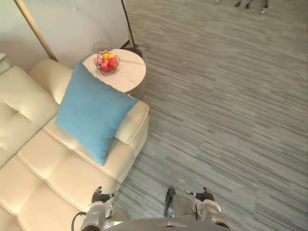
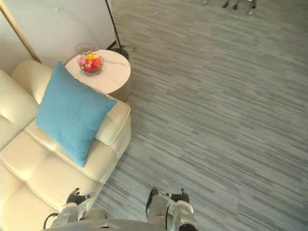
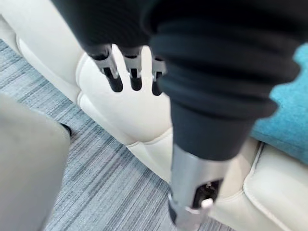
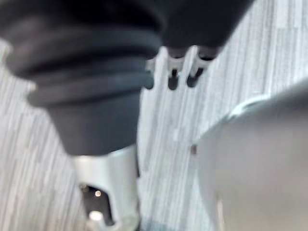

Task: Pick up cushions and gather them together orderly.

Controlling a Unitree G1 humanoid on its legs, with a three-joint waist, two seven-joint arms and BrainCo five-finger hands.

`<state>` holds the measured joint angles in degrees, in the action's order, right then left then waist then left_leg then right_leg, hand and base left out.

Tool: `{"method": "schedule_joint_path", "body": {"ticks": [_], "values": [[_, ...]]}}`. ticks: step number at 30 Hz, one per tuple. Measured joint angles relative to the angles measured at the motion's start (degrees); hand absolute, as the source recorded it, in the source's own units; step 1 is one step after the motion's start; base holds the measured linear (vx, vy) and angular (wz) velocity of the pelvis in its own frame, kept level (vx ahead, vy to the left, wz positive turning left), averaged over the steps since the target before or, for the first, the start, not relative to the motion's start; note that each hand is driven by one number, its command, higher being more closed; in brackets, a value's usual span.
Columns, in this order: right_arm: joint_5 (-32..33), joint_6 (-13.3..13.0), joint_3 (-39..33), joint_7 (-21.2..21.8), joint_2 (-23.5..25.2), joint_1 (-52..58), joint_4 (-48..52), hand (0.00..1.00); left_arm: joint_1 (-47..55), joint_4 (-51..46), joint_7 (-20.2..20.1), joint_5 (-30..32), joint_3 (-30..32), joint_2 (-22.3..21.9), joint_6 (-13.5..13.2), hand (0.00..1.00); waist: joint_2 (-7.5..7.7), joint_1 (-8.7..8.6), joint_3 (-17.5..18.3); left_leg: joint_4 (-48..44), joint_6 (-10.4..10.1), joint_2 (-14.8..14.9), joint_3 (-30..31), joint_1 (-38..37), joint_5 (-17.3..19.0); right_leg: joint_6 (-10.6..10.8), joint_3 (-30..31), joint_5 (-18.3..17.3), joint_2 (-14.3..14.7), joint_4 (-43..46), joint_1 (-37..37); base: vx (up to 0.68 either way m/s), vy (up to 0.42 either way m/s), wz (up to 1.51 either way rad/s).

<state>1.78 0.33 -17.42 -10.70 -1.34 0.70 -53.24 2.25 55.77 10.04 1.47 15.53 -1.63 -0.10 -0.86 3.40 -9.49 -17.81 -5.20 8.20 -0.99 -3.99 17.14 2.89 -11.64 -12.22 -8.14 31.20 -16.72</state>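
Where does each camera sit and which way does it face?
Left eye view: on the head, looking down at the blue cushion on the cream sofa by the side table; left hand and right hand at the bottom.
Right eye view: same head, same scene.
Left wrist view: left wrist, along open fingers toward sofa edge and floor.
Right wrist view: right wrist, along open fingers toward floor.
Shared: eye views and left wrist view both show sofa and cushion.
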Motion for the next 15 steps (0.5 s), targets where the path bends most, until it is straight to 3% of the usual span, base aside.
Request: {"method": "schedule_joint_path", "body": {"ticks": [2, 3, 5, 7, 9, 10, 12, 13, 14, 15], "values": [[0.01, -0.08, 0.47, 0.07, -0.26, 0.32, 0.28, 0.0, -0.03, -0.18, -0.02, -0.12, 1.14, -0.25, -0.01, 0.0, -0.3, -0.27, 0.03, -11.93, -0.62, 1.66, 1.5, 6.01, -0.22, -0.82, -2.44, -1.43, 0.28, 0.03, 1.85, 0.25, -0.235, 0.58], [0.06, -0.08, 0.75, -0.03, -0.37, 0.32, 0.4, 0.0, 0.18, -1.64, 0.0, -0.19, 2.39, -0.99, -0.1, 0.0, -0.94, 0.31, -0.13, -28.16, -1.03, 4.85, 0.29, 13.7, -3.03, -2.61, -5.28, -2.66, 0.98, -0.48, 4.94, 0.23, -0.168, 0.38], [0.08, -0.09, 1.65, -0.04, -0.33, 0.27, 0.38, 0.0, 0.14, -2.39, -0.03, -0.19, 2.18, -0.88, -0.11, 0.0, -0.98, 0.86, -0.11, -31.96, -0.46, 5.74, -1.94, 16.16, -3.02, -2.95, -5.78, -2.96, 1.15, -1.12, 6.3, 0.23, -0.104, 0.21], [0.13, -0.07, 2.71, -0.04, -0.09, 0.22, 0.5, 0.0, -0.12, -2.88, -0.11, -0.2, 0.88, -0.89, -0.15, 0.0, -1.23, 1.21, 0.09, -27.72, 2.79, 5.91, -9.09, 19.18, -5.61, -2.36, -7.6, -3.01, 1.02, -3.6, 9.7, 0.19, 0.011, 0.31], [0.16, -0.08, 2.6, -0.02, 0.37, 0.21, 0.62, 0.0, -0.18, -2.77, -0.15, -0.17, 0.15, -0.6, -0.12, 0.0, -0.82, 0.99, 0.84, -23.47, 2.26, 5.39, -11.23, 17.39, -5.6, -1.38, -8.3, -1.93, 0.47, -5.51, 11.24, 0.19, 0.054, 0.75], [0.19, -0.06, 1.98, -0.01, 0.99, 0.85, 0.55, 0.0, -0.47, -2.81, -0.32, -0.12, -0.48, 0.33, -0.15, 0.0, 0.17, 0.94, 0.96, -20.38, 0.71, 4.92, -13.89, 16.67, -6.56, -0.87, -8.72, -0.19, 0.25, -10.02, 13.11, 0.19, 0.078, 1.07], [0.23, 0.05, 0.93, 0.0, 1.97, -0.09, 0.5, 0.0, -0.6, -2.76, -0.49, -0.24, -0.43, 1.11, -0.42, 0.0, 1.17, 1.43, 0.05, -22.89, 0.25, 4.63, -16.19, 19.23, -9.38, -0.32, -10.25, 1.51, -0.59, -14.42, 16.15, 0.15, 0.111, 0.9], [0.25, 0.05, 0.36, -0.02, 1.5, 0.34, 0.02, 0.0, -0.29, -2.47, -0.34, -0.11, -0.13, 0.98, -0.68, 0.0, 1.32, 1.45, 0.69, -10.29, 2.2, 1.92, -17.8, 16.31, -8.74, 0.56, -10.91, 2.59, -1.47, -16.32, 17.39, 0.15, 0.149, 0.71], [0.25, 0.0, 0.39, -0.01, 0.3, -0.19, -0.2, 0.0, 0.48, -1.15, -0.42, -0.3, -0.93, 0.48, -0.64, 0.0, -0.06, 1.3, 1.32, -3.81, 4.02, 0.86, -17.94, 13.76, -8.94, 0.8, -10.46, 2.85, -0.82, -16.58, 17.6, 0.11, 0.141, 0.52], [0.19, -0.02, 0.49, 0.06, 0.35, -0.65, -0.39, 0.0, 0.38, -0.95, -0.42, -0.3, -1.04, 0.66, -0.66, 0.0, 0.1, 1.23, 1.26, -2.52, 4.09, 0.09, -17.97, 13.28, -8.99, 0.93, -10.16, 2.84, -1.28, -16.42, 17.8, 0.1, 0.165, 0.29]]}}
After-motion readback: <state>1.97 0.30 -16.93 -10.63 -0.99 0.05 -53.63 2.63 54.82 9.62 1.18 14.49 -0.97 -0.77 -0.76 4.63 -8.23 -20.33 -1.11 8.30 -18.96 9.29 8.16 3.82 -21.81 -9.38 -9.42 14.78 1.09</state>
